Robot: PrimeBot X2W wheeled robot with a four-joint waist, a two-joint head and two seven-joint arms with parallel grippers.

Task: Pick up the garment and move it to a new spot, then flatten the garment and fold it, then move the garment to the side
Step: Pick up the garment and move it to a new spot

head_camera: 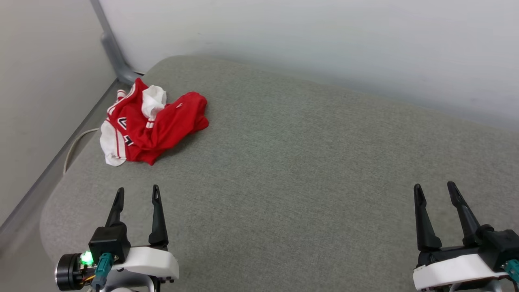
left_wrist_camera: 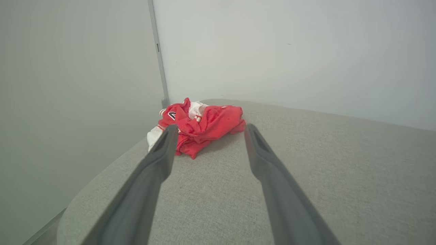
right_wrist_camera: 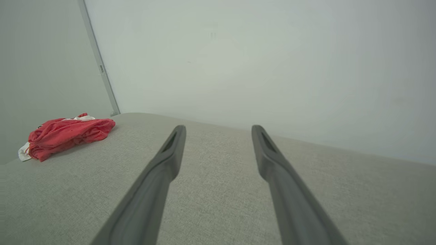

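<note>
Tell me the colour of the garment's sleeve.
White sleeve with red stripes, on the red garment; clearest in the head view.

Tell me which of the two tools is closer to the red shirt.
The left tool: the crumpled red shirt lies just ahead of it, while the right tool stands far across the grey table top.

light: soft, even | shadows: faint | focus: sharp | glare: none

No legible text on garment (head_camera: 170,121)
</note>
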